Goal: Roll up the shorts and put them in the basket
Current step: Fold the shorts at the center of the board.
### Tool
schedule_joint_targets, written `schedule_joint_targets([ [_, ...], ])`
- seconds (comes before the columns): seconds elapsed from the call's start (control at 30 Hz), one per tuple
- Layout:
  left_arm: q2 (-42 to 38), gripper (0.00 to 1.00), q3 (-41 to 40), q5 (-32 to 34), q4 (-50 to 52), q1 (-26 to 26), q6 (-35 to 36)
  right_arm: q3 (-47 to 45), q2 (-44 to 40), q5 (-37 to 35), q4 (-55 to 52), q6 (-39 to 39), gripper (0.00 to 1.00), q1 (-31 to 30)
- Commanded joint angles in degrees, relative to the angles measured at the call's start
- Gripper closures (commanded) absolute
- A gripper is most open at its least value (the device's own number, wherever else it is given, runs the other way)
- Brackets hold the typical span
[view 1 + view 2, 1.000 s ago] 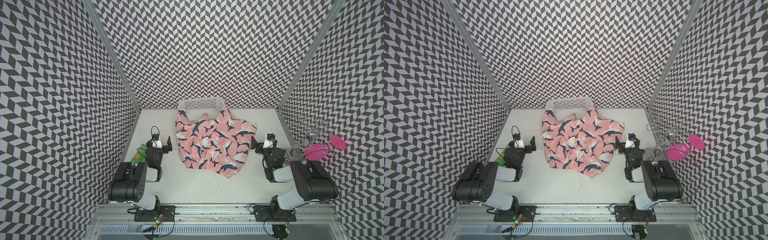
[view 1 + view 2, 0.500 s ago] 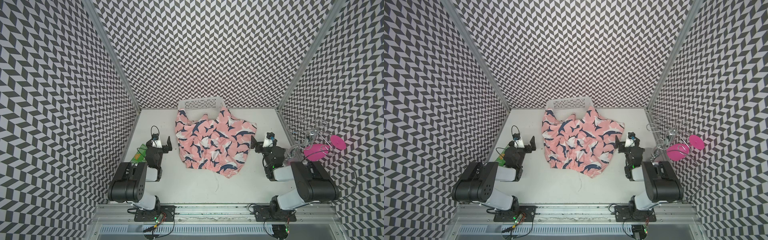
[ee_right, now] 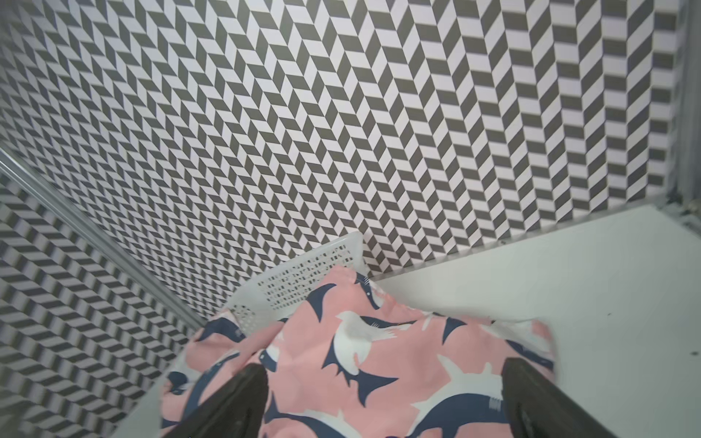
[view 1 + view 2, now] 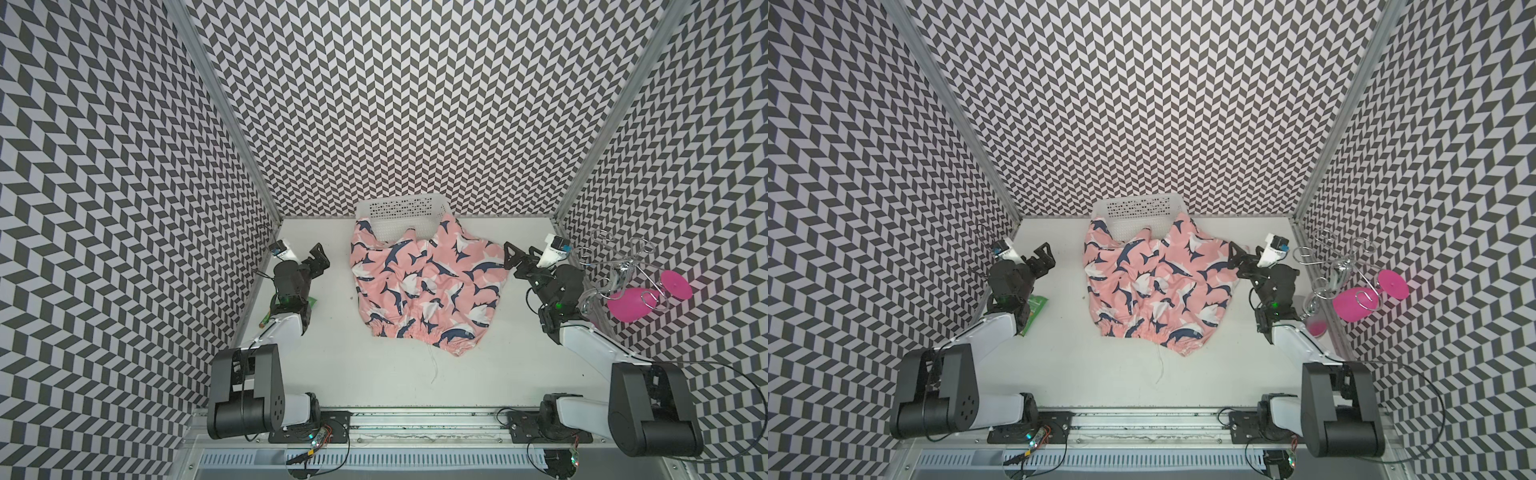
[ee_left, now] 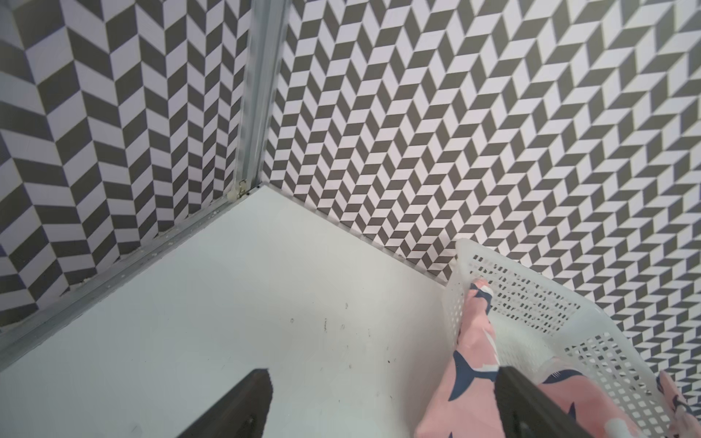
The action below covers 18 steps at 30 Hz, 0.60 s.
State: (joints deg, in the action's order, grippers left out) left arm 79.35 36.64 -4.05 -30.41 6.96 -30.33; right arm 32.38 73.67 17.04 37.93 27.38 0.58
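Both grippers show fingers apart, holding nothing. Our left gripper [image 4: 320,258] is over bare table [image 4: 324,353], apart from the shorts [image 4: 424,286]. Our right gripper [image 4: 510,261] is at their right edge. We see the shorts spread on the table, 2 leg ends draped over the basket [image 4: 399,210], waistband toward our bases.

Matching pair: left arm [image 4: 284,328] and right arm [image 4: 594,351] have white link shells, boxy black joint housings, a small green light near each wrist. Thin black cables [image 4: 528,297] loop along both. White wrist cameras [image 4: 281,250] carry blue markings. On left gripper [image 4: 320,258] and right gripper [image 4: 512,261]: black angular fingers [image 5: 242,402].
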Motion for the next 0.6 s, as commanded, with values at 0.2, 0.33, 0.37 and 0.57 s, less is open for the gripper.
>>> schedule_joint_targets([
  [0.2, -6.79, 0.15, 2.02, -4.94, 28.07, -13.23, -6.93, 8.53, -0.28, 10.48, -26.57, 1.15, 0.03, -5.94],
  [0.33, -13.19, 0.15, -5.07, -6.12, 28.83, -18.05, -8.41, 7.77, -2.71, 9.19, -32.65, -1.25, 0.06, -9.38],
  [0.37, -14.72, 0.16, -6.63, -6.79, 28.57, -19.20, -9.16, 7.12, -3.57, 8.40, -33.72, -1.67, 0.06, -10.33],
  [0.57, -18.34, 0.25, -13.35, -6.69, 27.19, -26.27, -12.35, 2.86, -8.13, 6.08, -37.75, -2.52, 0.07, -15.65],
])
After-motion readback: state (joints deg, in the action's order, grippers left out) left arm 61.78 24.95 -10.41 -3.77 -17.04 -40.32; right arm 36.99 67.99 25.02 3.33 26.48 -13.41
